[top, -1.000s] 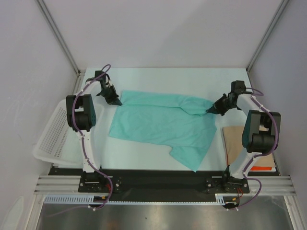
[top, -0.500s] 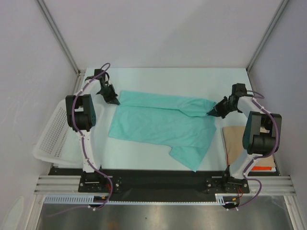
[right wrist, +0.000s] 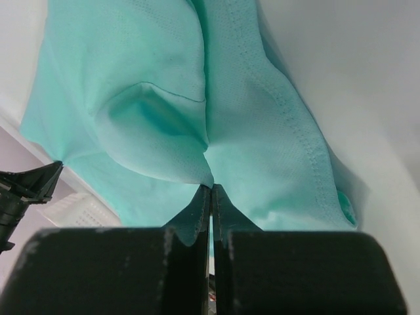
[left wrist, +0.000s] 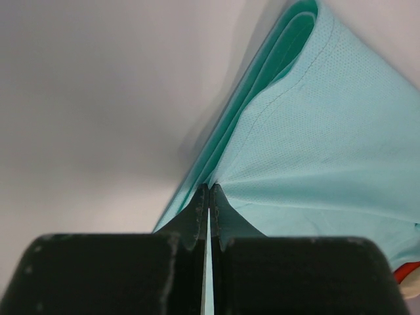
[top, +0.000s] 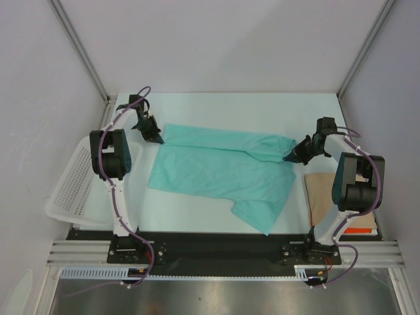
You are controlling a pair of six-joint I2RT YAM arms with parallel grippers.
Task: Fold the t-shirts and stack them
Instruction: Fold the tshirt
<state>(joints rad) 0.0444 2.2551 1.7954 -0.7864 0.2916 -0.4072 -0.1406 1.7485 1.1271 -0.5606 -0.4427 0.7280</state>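
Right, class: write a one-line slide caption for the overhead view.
The left gripper and right gripper each pinch a far corner of the plain teal cloth t-shirt spread across the white table.

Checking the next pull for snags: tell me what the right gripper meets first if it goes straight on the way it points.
The right gripper, shut on the teal t-shirt at its edge, would push first into that same cloth, bunched right ahead of its tips. What lies under the folds is hidden.

I count one teal t-shirt (top: 216, 167) at frame centre, two grippers, left gripper (top: 157, 139) at upper left, right gripper (top: 287, 157) at centre right, one white mesh basket (top: 72, 187) at left edge, one stack of folded t-shirts at lower right.
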